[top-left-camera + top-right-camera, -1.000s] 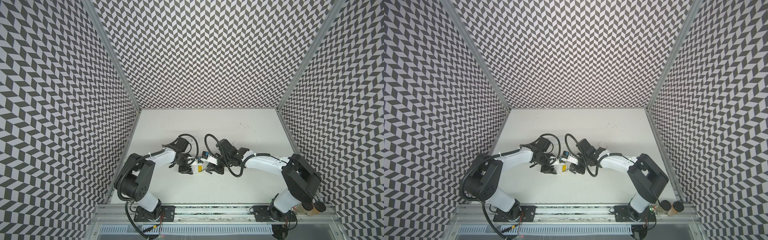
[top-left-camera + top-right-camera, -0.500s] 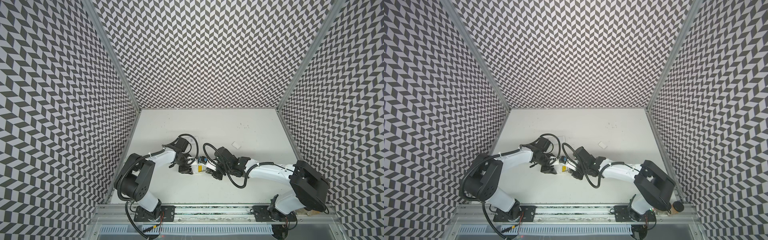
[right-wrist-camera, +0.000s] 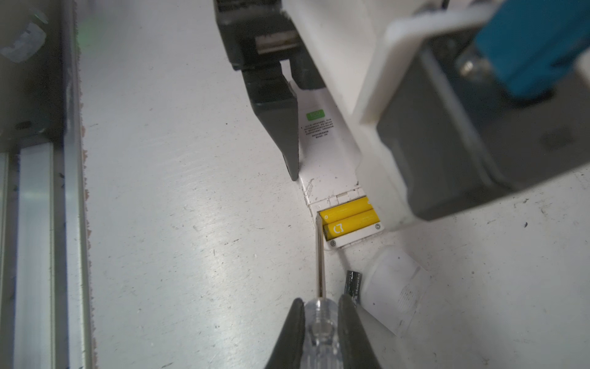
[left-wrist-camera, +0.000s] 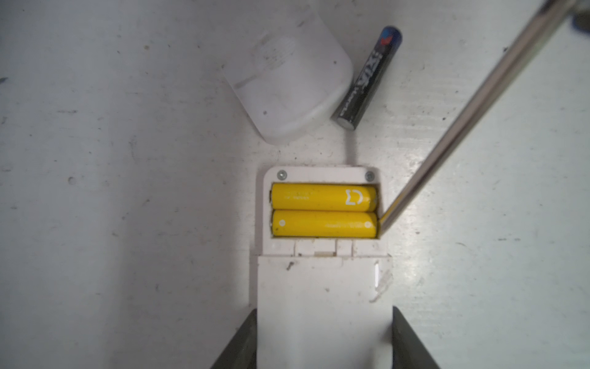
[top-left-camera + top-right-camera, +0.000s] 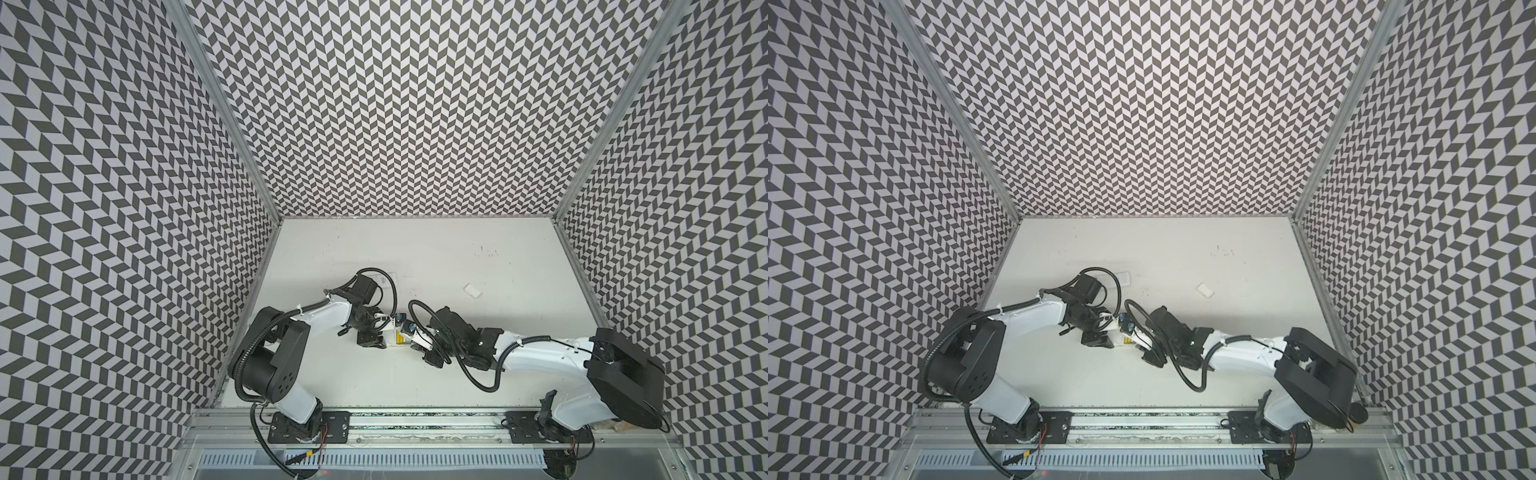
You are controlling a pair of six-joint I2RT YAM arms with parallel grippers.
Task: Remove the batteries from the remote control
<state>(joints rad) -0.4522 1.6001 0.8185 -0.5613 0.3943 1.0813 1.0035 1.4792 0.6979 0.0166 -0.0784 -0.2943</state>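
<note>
Right fingers [image 3: 289,335] tight on one screwdriver [image 3: 320,265], left fingers [image 4: 239,345] on one remote [image 4: 322,303]; two yellow batteries [image 4: 322,198] inside, one black battery [image 4: 367,76] outside.

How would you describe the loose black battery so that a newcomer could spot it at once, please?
Find the white remote held in the left claw, and follow it to its open compartment holding two yellow batteries. Just beyond that end lies a rounded white piece, with the black battery on the table close alongside it. It is the only dark cell in view, outside the remote.

Two yellow batteries [image 4: 324,204] lie in the open white remote control [image 4: 324,287]; a black battery [image 4: 367,78] lies nearby.
</note>
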